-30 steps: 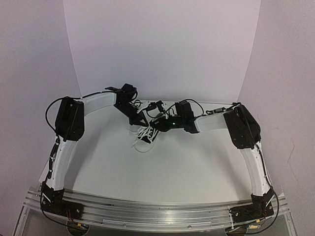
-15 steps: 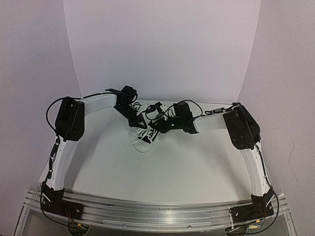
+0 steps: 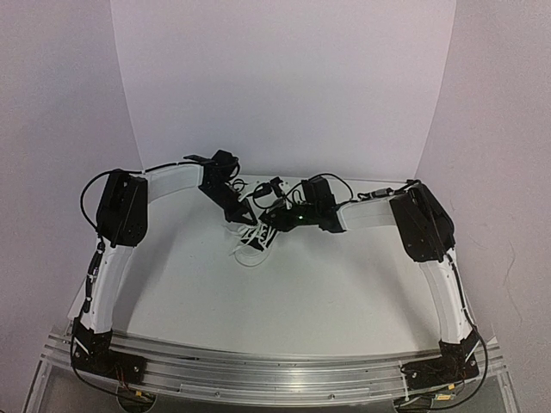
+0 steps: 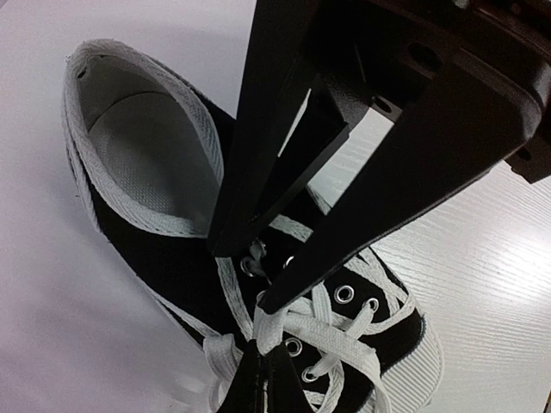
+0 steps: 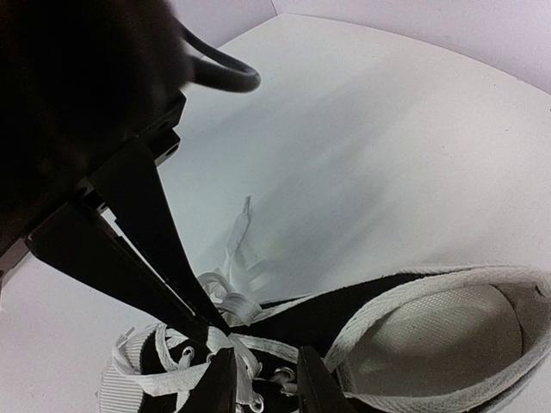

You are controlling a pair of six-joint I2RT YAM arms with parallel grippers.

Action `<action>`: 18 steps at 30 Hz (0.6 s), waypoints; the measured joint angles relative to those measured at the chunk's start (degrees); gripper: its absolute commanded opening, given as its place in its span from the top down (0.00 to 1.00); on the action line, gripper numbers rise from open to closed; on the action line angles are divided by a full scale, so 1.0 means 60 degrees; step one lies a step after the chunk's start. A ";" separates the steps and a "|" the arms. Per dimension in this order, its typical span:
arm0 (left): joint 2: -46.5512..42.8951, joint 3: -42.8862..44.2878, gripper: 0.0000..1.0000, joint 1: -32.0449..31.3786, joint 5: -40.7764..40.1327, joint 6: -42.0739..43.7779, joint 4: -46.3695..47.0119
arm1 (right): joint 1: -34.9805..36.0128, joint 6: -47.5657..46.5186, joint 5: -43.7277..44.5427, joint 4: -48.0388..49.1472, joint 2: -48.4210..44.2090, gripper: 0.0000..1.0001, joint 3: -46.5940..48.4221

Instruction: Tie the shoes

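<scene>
Right fingers point(image 5: 312, 379) a touch nearer left fingers point(image 4: 258, 383), both low over sneaker point(image 4: 164, 258).

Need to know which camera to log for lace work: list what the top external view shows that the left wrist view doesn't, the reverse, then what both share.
Only top external: both arms whole, the left arm and right arm, their base rail, the white backdrop. Only left wrist: metal eyelets, the insole, the ribbed toe cap. Both: the sneaker, its laces, the table, the left gripper shut at the laces, the right gripper close by.
</scene>
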 measured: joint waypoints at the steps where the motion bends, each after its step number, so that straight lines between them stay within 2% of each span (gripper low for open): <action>1: 0.0000 -0.0003 1.00 0.0000 0.0011 0.0000 0.0000 | 0.0003 0.0001 -0.0008 0.0009 0.0000 0.67 -0.0006; 5: 0.0003 -0.0035 1.00 -0.0023 0.0104 -0.0008 -0.0058 | 0.0005 0.0001 -0.0023 0.0399 -0.0030 0.68 -0.0280; 10: 0.0014 -0.0057 1.00 -0.0029 0.0426 -0.0207 -0.0062 | 0.0020 0.0003 0.0077 0.0691 -0.0033 0.76 -0.0366; 18: 0.0062 -0.0119 1.00 0.0029 0.0792 -0.0477 -0.0062 | 0.0097 -0.0288 0.0479 0.0851 -0.0033 0.72 -0.0433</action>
